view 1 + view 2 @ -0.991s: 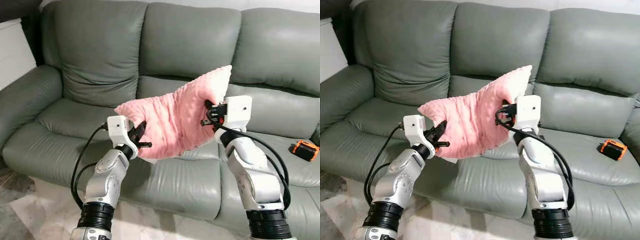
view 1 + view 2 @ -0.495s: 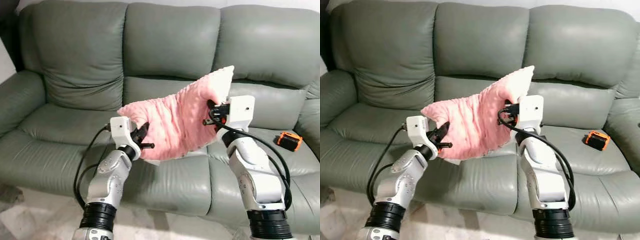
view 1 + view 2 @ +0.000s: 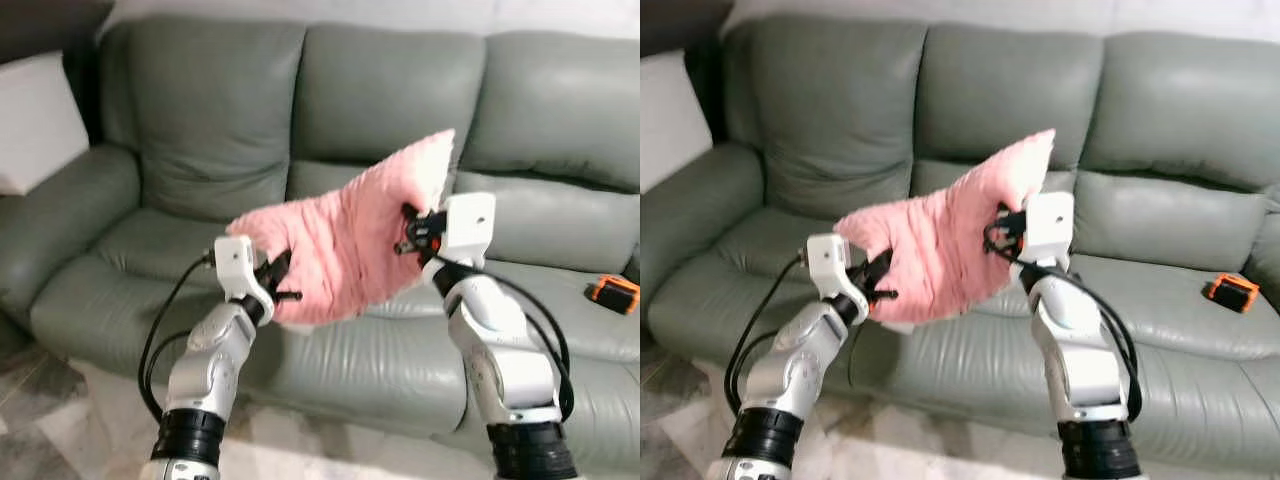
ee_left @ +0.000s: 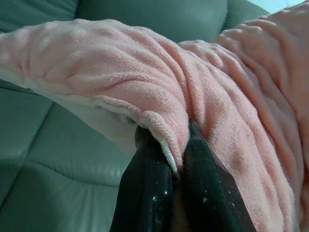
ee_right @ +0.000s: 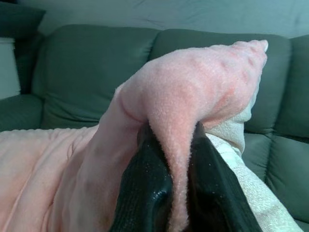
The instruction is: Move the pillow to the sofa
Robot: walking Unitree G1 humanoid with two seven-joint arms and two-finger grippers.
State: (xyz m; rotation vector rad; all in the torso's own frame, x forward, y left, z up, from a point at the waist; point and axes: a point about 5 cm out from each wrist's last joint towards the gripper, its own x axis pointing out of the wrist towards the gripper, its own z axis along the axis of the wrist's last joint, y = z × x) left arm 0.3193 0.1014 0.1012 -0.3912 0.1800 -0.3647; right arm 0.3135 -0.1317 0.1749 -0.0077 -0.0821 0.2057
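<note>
Left eye view: the pink pillow hung in the air in front of the grey-green sofa, stretched between both grippers and tilted, its high corner toward 1 o'clock and its low end toward 8 o'clock.
Pillow position: above the front of the sofa's middle seat cushion, not resting on it.
Left gripper: the left gripper was clamped on the pillow's lower edge at about 8 o'clock of the pillow; in the left wrist view a fold of pink fleece was pinched between the two black fingers.
Right gripper: the right gripper was clamped on the pillow's upper part at about 3 o'clock of the pillow; in the right wrist view the fabric bulged over the closed black fingers.
Pillow underside: a cream backing showed beside the right gripper.
Sofa seat: a small orange and black object lay on the cushion at 3 o'clock, well apart from the pillow.
Surroundings: a white cushion-like block stood at 10 o'clock beside the sofa's armrest.
</note>
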